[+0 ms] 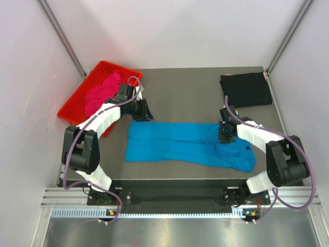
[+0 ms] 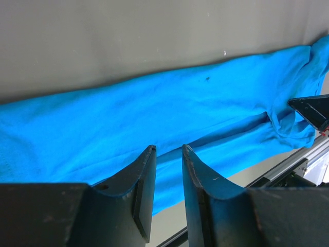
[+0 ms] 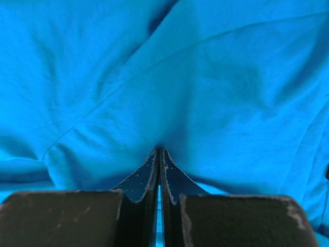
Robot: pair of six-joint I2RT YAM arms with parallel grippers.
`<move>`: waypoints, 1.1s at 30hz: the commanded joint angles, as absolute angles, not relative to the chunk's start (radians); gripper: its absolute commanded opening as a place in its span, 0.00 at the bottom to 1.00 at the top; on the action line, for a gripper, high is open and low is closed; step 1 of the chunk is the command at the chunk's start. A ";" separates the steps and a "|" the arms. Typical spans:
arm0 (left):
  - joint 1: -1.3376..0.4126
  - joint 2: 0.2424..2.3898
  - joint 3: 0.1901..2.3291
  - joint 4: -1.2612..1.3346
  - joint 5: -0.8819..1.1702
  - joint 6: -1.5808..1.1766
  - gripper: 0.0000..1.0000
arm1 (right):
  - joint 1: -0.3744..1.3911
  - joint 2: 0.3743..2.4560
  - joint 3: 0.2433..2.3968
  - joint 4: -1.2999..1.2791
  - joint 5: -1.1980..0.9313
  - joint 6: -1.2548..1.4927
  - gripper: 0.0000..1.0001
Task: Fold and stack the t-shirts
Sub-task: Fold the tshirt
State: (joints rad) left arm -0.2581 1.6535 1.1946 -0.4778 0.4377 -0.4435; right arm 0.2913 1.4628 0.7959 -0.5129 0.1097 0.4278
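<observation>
Turquoise shirt puckers where the right gripper pinches it; the left gripper, slightly parted and empty, hovers, so a one-sided pull could skew the fold.

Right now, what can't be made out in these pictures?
Magenta t-shirt, top view: partly hidden behind the left arm, in the red tray.
Black t-shirt, top view: too dark to show folds.
Turquoise t-shirt, right wrist view: fills the frame; its edges cut off.
</observation>
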 commanded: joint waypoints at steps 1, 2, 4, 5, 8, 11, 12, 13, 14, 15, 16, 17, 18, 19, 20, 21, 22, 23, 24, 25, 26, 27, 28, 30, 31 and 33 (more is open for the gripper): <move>-0.261 1.652 1.186 -0.434 0.453 -0.437 0.32 | 0.285 1.445 0.770 -0.466 0.109 0.413 0.00; -0.261 1.657 1.187 -0.434 0.457 -0.439 0.32 | 0.287 1.436 0.756 -0.466 0.097 0.414 0.00; -0.261 1.660 1.192 -0.431 0.459 -0.440 0.32 | 0.287 1.424 0.747 -0.472 0.087 0.425 0.00; -0.261 1.663 1.193 -0.431 0.460 -0.442 0.32 | 0.287 1.407 0.738 -0.486 0.086 0.426 0.00; -0.261 1.667 1.195 -0.425 0.462 -0.443 0.32 | 0.291 1.362 0.709 -0.502 0.074 0.443 0.00; -0.261 1.674 1.190 -0.420 0.465 -0.445 0.31 | 0.295 1.318 0.681 -0.522 0.069 0.463 0.00; -0.261 1.675 1.187 -0.416 0.466 -0.445 0.32 | 0.299 1.307 0.672 -0.528 0.066 0.475 0.00; -0.261 1.674 1.186 -0.416 0.465 -0.445 0.32 | 0.302 1.295 0.663 -0.529 0.063 0.479 0.00; -0.261 1.675 1.180 -0.411 0.466 -0.446 0.31 | 0.302 1.275 0.647 -0.532 0.060 0.486 0.00; -0.261 1.675 1.178 -0.410 0.466 -0.445 0.32 | 0.308 1.266 0.641 -0.535 0.058 0.497 0.00; -0.261 1.677 1.177 -0.410 0.466 -0.445 0.32 | 0.311 1.256 0.637 -0.538 0.058 0.503 0.00; -0.261 1.680 1.175 -0.408 0.465 -0.446 0.31 | 0.316 1.241 0.626 -0.540 0.061 0.509 0.00; -0.261 1.678 1.175 -0.410 0.466 -0.446 0.32 | 0.322 1.235 0.623 -0.540 0.063 0.523 0.00; -0.261 1.681 1.177 -0.407 0.468 -0.448 0.32 | 0.324 1.230 0.618 -0.543 0.064 0.528 0.00; -0.261 1.680 1.177 -0.405 0.469 -0.449 0.31 | 0.327 1.227 0.615 -0.543 0.066 0.534 0.00; -0.261 1.678 1.178 -0.406 0.469 -0.449 0.32 | 0.330 1.229 0.612 -0.545 0.064 0.547 0.00; -0.261 1.680 1.180 -0.403 0.472 -0.451 0.32 | 0.333 1.226 0.609 -0.545 0.066 0.554 0.00; -0.261 1.680 1.183 -0.403 0.472 -0.451 0.32 | 0.336 1.224 0.606 -0.546 0.063 0.560 0.00; -0.261 1.680 1.184 -0.405 0.476 -0.453 0.32 | 0.342 1.224 0.604 -0.549 0.060 0.574 0.00; -0.261 1.680 1.186 -0.403 0.477 -0.454 0.31 | 0.347 1.226 0.606 -0.552 0.061 0.580 0.00; -0.262 1.680 1.187 -0.402 0.479 -0.456 0.31 | 0.347 1.223 0.607 -0.566 0.063 0.586 0.00; -0.265 1.680 1.189 -0.403 0.480 -0.456 0.32 | 0.348 1.223 0.609 -0.574 0.063 0.598 0.00; -0.268 1.681 1.190 -0.402 0.483 -0.457 0.32 | 0.350 1.220 0.612 -0.583 0.064 0.603 0.00; -0.284 1.680 1.196 -0.399 0.494 -0.460 0.32 | 0.350 1.204 0.635 -0.624 0.083 0.610 0.00; -0.293 1.680 1.201 -0.397 0.500 -0.460 0.32 | 0.351 1.201 0.649 -0.644 0.095 0.612 0.00; -0.330 1.680 1.219 -0.393 0.500 -0.466 0.32 | 0.344 1.189 0.701 -0.679 0.152 0.604 0.00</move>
State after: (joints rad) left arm -0.2848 1.6806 1.1797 -0.4469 0.4637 -0.4530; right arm 0.3344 1.2289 0.6193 -0.6018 0.0830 0.5869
